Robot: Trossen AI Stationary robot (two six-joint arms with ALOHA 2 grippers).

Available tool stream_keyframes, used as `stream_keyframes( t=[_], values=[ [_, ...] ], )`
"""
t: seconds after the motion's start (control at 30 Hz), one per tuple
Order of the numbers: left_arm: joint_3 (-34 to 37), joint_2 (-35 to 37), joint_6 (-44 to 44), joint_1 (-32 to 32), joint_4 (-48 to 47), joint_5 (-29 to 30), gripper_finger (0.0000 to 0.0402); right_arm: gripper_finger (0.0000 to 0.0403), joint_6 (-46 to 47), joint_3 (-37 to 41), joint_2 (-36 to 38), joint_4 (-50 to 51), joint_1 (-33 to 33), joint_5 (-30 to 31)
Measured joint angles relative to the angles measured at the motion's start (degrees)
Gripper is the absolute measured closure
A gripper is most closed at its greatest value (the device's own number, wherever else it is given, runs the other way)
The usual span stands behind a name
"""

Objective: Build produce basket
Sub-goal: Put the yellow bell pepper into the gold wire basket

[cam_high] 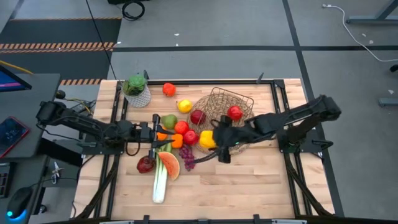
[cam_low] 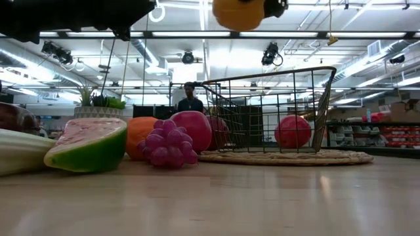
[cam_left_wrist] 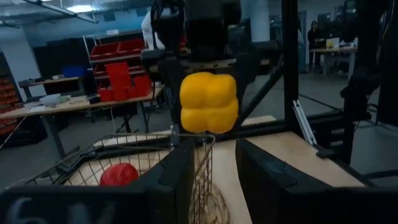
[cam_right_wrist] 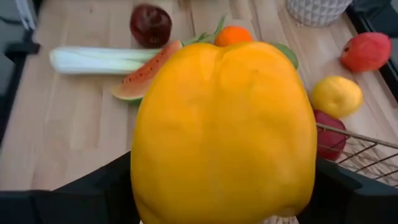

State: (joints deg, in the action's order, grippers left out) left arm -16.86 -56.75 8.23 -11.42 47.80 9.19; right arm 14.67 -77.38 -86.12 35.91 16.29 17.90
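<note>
Right gripper [cam_high: 214,138] grasps a yellow pepper [cam_high: 207,139], jaws spread wide around it, lifted clear of the table [cam_high: 249,180] at the basket's [cam_high: 225,106] near-left rim. In the low view we see the pepper [cam_low: 239,12] hanging above the basket [cam_low: 275,118], over the left part of its wire body.

Left gripper [cam_high: 155,132] hovers left of the produce cluster, fingers [cam_left_wrist: 177,180] slightly parted and holding nothing we can see.

Inside the basket we find one red fruit [cam_high: 234,112]; a second red fruit [cam_high: 198,116] lies on its left rim. On the table to the left we note a lemon [cam_high: 184,106], a pear [cam_high: 169,121], an orange [cam_high: 176,141], grapes [cam_high: 187,157], a watermelon slice [cam_high: 168,164], a leek [cam_high: 160,183] and a dark apple [cam_high: 145,164]. A potted plant [cam_high: 136,90] stands at the far left.
</note>
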Motion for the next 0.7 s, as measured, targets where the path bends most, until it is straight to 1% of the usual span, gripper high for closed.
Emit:
stream_keyframes(
  t=[0.1, 0.2, 0.37, 0.47, 0.6, 0.7],
  values=[
    [0.0, -2.5, 0.0, 0.0, 5.1, 0.0, 0.0279, 0.0082, 0.0, 7.0, 5.3, -8.4, 0.0, 0.0],
    [0.0, -5.5, 0.0, 0.4, 9.3, 0.0, 0.0280, 0.0082, 0.6, 14.5, 8.8, -17.0, 0.0, 0.0],
    [-0.1, -8.9, -0.5, 2.2, 16.0, 0.1, 0.0282, 0.0082, -0.2, 23.5, 10.5, -31.0, 0.1, 0.5],
    [-0.1, -9.1, -4.3, 3.5, 17.9, 0.1, 0.0285, 0.0082, -2.8, 26.2, 9.2, -37.8, 0.4, 0.6],
    [-0.1, -8.8, -9.9, 3.8, 15.9, 0.1, 0.0285, 0.0082, -7.3, 26.7, 6.0, -44.4, 1.9, 2.5],
    [-0.1, -8.7, -11.0, 3.0, 14.1, 0.0, 0.0285, 0.0082, -9.5, 25.6, 3.9, -44.9, 3.1, 4.8]
  ],
)
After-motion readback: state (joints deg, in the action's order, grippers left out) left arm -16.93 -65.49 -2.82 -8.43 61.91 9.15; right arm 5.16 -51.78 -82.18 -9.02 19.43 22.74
